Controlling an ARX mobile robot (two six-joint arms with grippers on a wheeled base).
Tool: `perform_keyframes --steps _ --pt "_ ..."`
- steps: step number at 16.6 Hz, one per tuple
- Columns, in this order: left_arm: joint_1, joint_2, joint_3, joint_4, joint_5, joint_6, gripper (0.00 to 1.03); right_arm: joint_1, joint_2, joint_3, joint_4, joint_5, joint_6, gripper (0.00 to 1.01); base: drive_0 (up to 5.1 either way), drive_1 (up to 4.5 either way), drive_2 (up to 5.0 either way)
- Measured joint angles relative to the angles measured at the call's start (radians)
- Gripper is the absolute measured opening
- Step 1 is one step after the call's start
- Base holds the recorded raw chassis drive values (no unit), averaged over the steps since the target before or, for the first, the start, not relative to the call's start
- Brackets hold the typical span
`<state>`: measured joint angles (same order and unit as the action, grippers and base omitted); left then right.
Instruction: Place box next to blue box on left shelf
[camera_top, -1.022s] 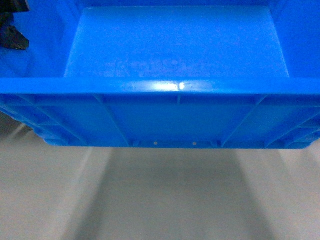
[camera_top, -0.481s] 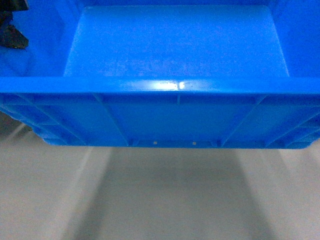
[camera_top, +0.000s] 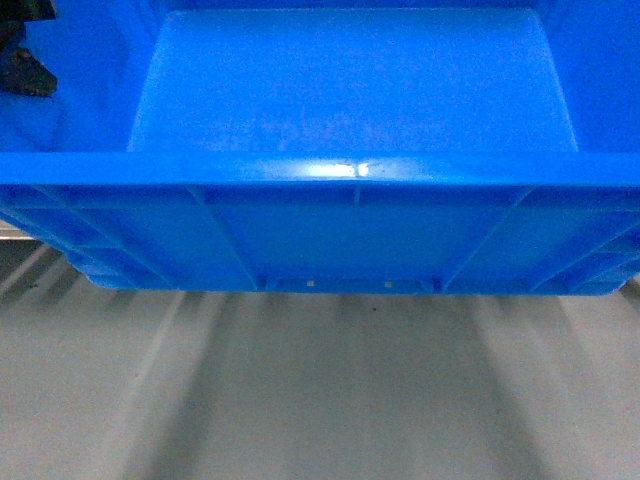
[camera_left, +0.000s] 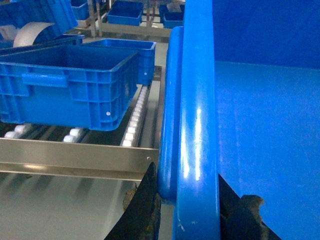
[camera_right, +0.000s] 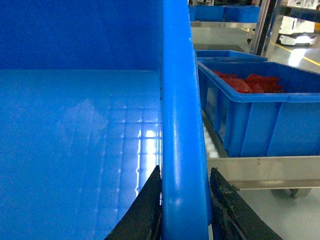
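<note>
Between both arms: the box (camera_top: 350, 110) hangs carried, its long axis running across the robot, clear of the floor (camera_top: 330, 400).
Left gripper (camera_left: 187, 200): jaws clamped on the box's left rim, one finger outside the wall, one inside.
Right gripper (camera_right: 182, 200): jaws clamped on the right rim the same way.
Left shelf (camera_left: 75, 157): ahead and to the left of the carried box, its steel front lip not yet crossed.
Blue box (camera_left: 70, 82): sits on the rollers near that front lip.
Deciding relation: a free roller lane lies between the blue box and the carried box's left wall; the left arm is nearer, so I judge the move goes forward and slightly left.
</note>
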<state>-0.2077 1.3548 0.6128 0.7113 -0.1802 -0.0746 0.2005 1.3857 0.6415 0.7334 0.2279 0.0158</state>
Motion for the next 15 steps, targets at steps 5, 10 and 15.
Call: perform_keyframes --steps 5,10,15 --pt "0.0 0.0 0.0 -0.001 0.0 0.0 0.17 0.0 0.0 0.0 0.0 0.0 -0.002 0.2 -5.0 2.5 2.5" --pt "0.0 0.0 0.0 -0.001 0.0 0.0 0.17 0.0 0.0 0.0 0.0 0.0 -0.001 0.2 -5.0 2.5 2.5" --pt "0.0 0.0 0.0 0.0 0.0 0.0 0.17 0.0 0.0 0.0 -0.002 0.0 -0.001 0.2 -5.0 2.5 2.5"
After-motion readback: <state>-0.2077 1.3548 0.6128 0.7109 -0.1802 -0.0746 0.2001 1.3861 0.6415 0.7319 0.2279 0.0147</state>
